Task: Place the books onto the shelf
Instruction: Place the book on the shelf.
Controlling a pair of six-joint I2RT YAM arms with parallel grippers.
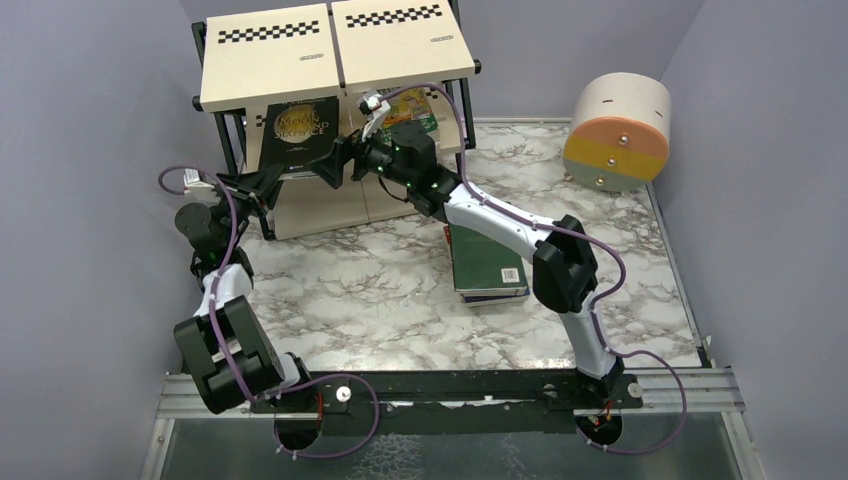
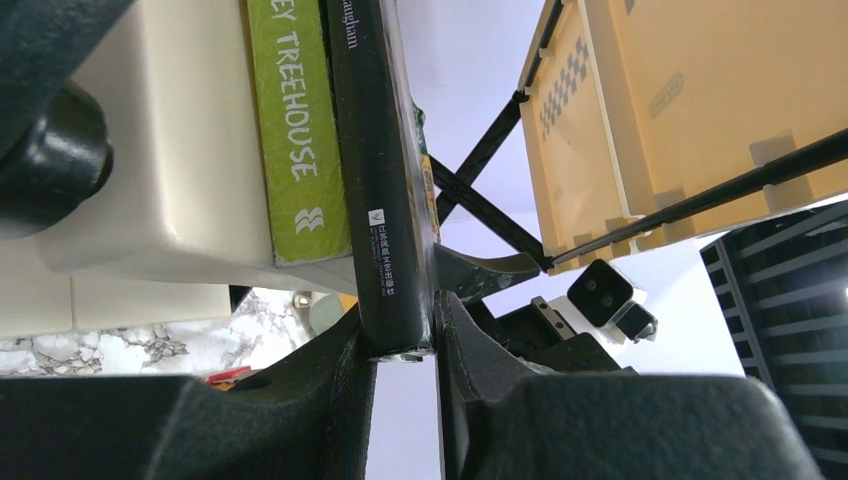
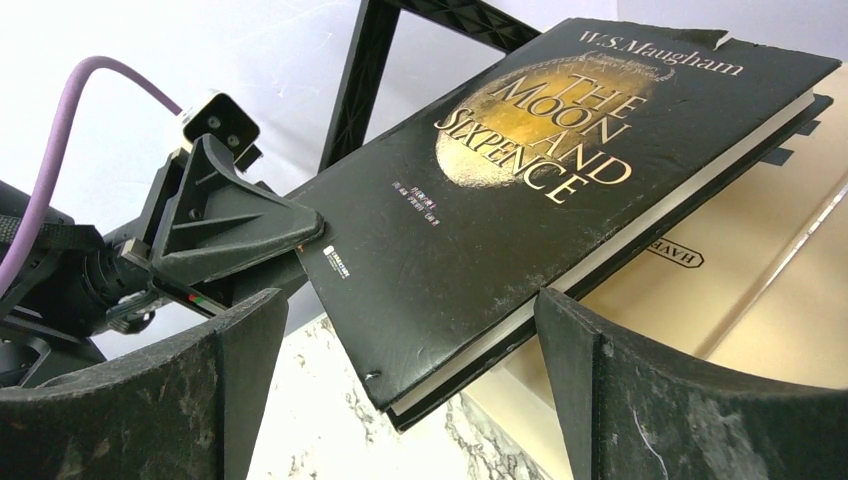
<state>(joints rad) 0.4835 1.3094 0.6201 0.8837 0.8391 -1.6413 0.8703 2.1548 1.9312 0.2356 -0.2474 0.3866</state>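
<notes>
Marble-pattern table (image 1: 380,290) with plain grey walls around it, and the shelf (image 1: 270,60) at the far edge. The black book (image 1: 298,125) with its gold title sits at the middle tier, tilted, its near corner hanging out past the board. The left gripper (image 1: 275,175) is clamped on the book's near-left edge; the left wrist view shows both fingers (image 2: 340,370) pressed on the spine end. The right gripper (image 1: 332,160) sits just beside the book's near-right corner with jaws spread wide and nothing in them; in its wrist view the corner points into the gap between the fingers but does not touch them. A green Treehouse book (image 2: 298,130) lies flat against the black book on the same tier. More colourful books (image 1: 412,105) are on that tier to the right, behind the right wrist. A stack of books (image 1: 488,262), dark green on top, lies on the table, partly under the right arm. A beige-and-orange drum (image 1: 615,130) stands at the far right, well apart from both arms.
</notes>
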